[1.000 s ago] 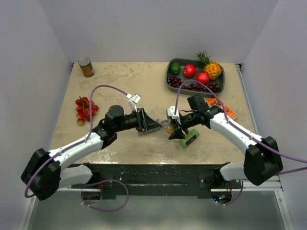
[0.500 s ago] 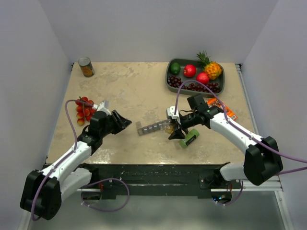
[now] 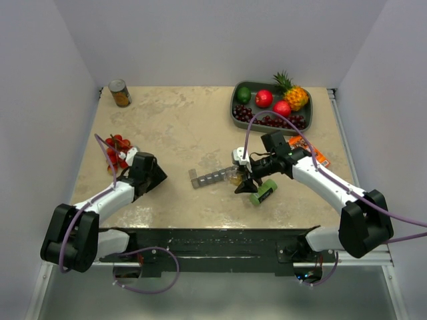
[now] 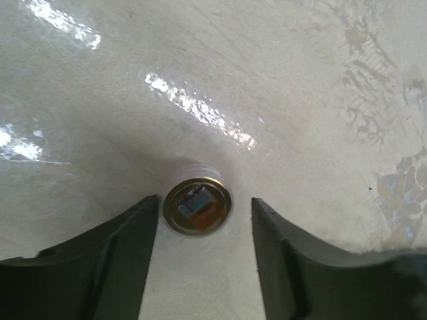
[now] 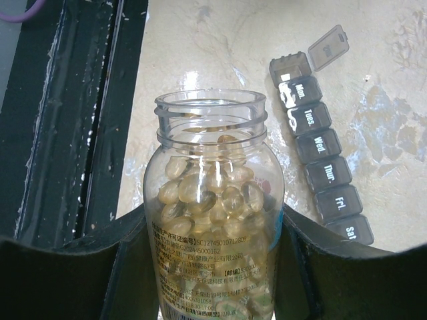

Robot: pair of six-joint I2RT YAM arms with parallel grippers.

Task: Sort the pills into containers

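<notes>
Seen from above, a beige stone table (image 3: 187, 120) carried two robot arms reaching in from its near edge. The right claw (image 3: 241, 183) sat near the table's middle, closed around a small clear bottle (image 5: 213, 167). The bottle was held tilted off upright, and its mouth was uncapped. It was packed with amber pills (image 5: 212, 197), which filled it nearly to the neck. The right wrist camera showed a dark finger (image 5: 303, 267) pressed against each side of the bottle.

Just beside the bottle lay a grey organizer (image 5: 319, 153), a narrow strip of small square compartments. From above, it stretched leftward from the bottle. Its closed lids read Mon., Tues., Wed., Thur., Fri. and Sat. The compartment at the far end stood open, with its lid (image 5: 328, 48) flipped back. Whether any pill lay inside could not be told.

The left claw (image 3: 159, 176) hovered low over the table's left side, well apart from the organizer. Its fingers (image 4: 127, 253) stood spread, with a round gold-rimmed lid between them. A bunch of cherry tomatoes (image 3: 117, 151) lay near it. A can (image 3: 119, 93) stood in the far left corner.

A green cylinder (image 3: 263, 192) lay just right of the right claw. An orange packet (image 3: 309, 149) lay beyond it. A dark tray (image 3: 235, 115) at the far right held fruit.
</notes>
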